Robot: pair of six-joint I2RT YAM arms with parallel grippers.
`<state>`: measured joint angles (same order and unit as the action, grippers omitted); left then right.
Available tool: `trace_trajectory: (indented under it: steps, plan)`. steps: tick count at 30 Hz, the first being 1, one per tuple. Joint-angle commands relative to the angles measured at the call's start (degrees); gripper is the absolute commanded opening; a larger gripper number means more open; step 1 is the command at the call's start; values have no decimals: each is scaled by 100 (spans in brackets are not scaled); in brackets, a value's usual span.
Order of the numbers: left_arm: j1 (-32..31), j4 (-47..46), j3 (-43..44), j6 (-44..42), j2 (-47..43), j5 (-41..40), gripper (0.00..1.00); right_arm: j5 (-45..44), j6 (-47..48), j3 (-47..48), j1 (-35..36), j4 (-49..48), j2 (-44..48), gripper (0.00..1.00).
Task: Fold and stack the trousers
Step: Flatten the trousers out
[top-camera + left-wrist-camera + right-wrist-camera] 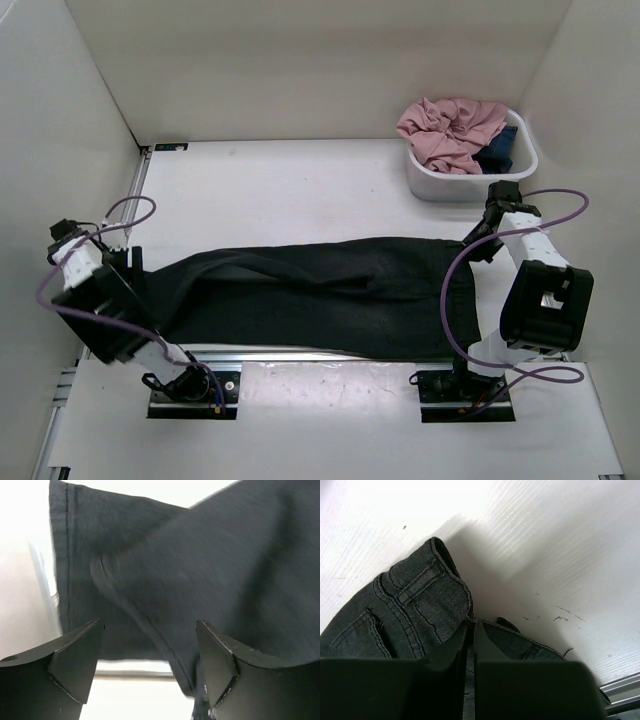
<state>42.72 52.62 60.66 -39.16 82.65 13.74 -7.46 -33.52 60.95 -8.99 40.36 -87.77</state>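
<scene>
Pinching the waistband of the trousers (410, 610), the right gripper (471, 625) has its two fingers pressed almost together on a fold of the dark cloth. The left gripper (150, 625) hovers over the hem end of a leg, fingers spread wide and holding nothing. The trousers lie stretched across the near part of the white table (300, 190), waist to the right. At the far right, a white tub (432, 183) holds a pink garment (450, 130).
</scene>
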Motion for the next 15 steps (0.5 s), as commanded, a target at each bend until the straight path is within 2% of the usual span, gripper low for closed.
trace_trajectory:
  steps: [1, 8, 15]
  plan:
    - [148, -611, 252, 461, 759, -301, 84, -185, 117, -48, -15, 69, -83, 0]
    - [149, -788, 1016, 743, 1955, -354, 84, -185, 170, -48, -15, 16, -135, 0]
    - [96, -850, 1141, 910, 2299, -144, 83, -185, 170, -101, -15, -37, -188, 0]
